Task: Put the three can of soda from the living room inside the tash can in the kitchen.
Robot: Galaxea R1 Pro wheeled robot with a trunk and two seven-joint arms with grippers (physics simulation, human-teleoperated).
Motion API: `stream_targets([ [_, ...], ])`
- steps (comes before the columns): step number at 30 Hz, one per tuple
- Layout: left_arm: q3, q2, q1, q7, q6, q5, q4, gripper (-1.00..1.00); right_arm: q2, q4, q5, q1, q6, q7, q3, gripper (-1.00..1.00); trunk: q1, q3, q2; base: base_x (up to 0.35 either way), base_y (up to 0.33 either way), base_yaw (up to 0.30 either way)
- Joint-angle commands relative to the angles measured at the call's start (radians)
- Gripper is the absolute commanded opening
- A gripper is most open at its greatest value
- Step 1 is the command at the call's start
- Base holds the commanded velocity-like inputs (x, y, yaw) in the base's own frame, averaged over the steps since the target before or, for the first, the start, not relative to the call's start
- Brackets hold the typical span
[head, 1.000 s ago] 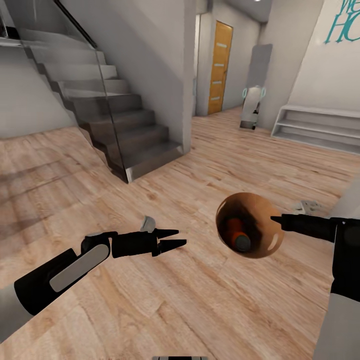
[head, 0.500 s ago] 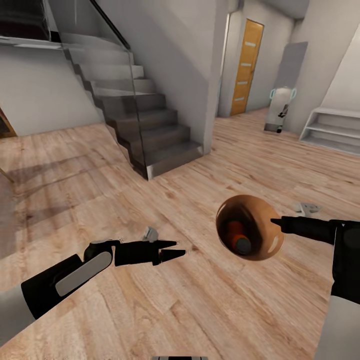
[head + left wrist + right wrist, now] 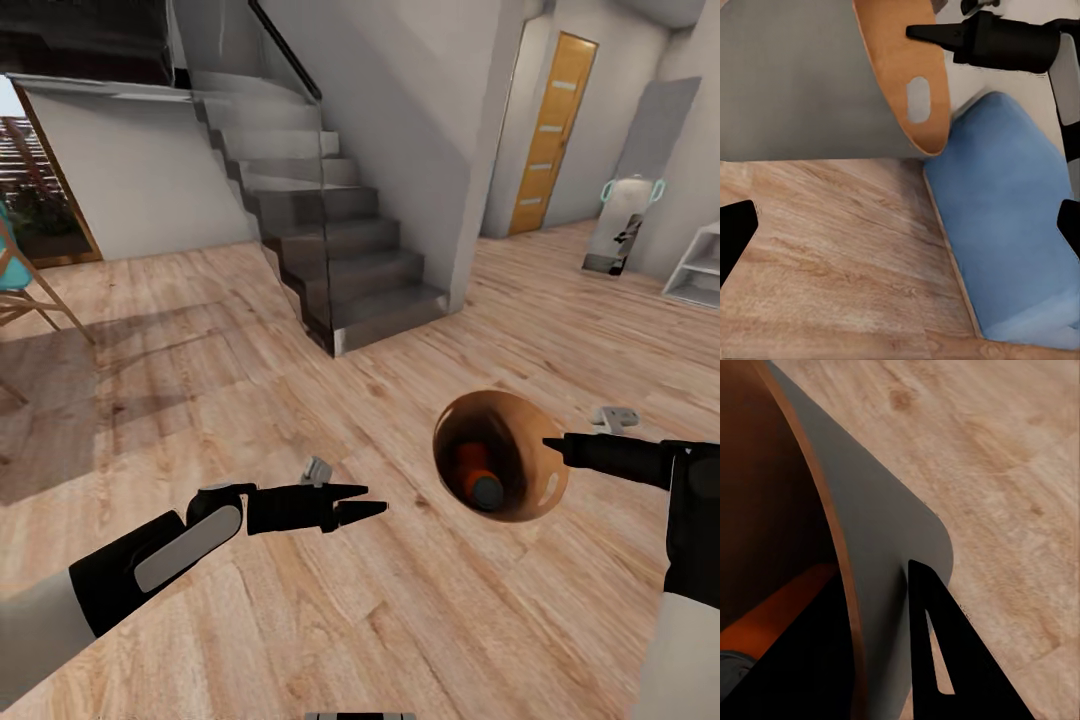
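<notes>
While the robot rolls across the wood floor (image 3: 300, 620), its right gripper (image 3: 553, 443) pinches the rim of the bin (image 3: 500, 455), carried tilted in mid-air with its mouth toward the head camera; the right wrist view shows one finger (image 3: 945, 660) outside the wall and the rim running between the two. An orange can (image 3: 470, 465) lies inside the bin, silver end up; whether the other cans are beneath it cannot be told. Alongside, the left gripper (image 3: 362, 502) hangs over the floor with nothing in it, fingers wide open. Beyond the arms, the staircase (image 3: 340, 240) now sits nearer the middle of the head view than a second ago, and a chair (image 3: 20, 290) has come in at the left edge, while the orange door (image 3: 548, 130) has slid rightward: the view has swung left, with arms and bin unchanged. That suggests a turn in transit, the carry apparently secure, with no kitchen cabinets or fridge in sight.
</notes>
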Motion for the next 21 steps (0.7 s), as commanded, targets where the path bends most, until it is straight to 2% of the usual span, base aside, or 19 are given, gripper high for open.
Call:
stream_targets([
  [1, 0.000, 0.000, 0.000, 0.000, 0.000, 0.000, 0.000, 1.00, 0.000, 0.000, -0.015, 0.000, 0.010, 0.003, 0.000, -1.00, 0.000, 0.000, 0.000, 0.000, 0.000, 0.275],
  [8, -0.002, -0.031, 0.000, 0.000, 0.011, -0.002, 0.001, 1.00, 0.001, 0.000, -0.016, 0.000, 0.010, 0.003, 0.002, -1.00, 0.000, 0.000, 0.000, 0.000, 0.000, 0.274],
  [21, -0.002, -0.044, 0.000, 0.000, 0.012, -0.002, 0.029, 1.00, 0.000, 0.000, -0.015, 0.000, 0.010, 0.003, 0.002, -1.00, 0.000, 0.000, 0.000, 0.000, 0.000, 0.274],
])
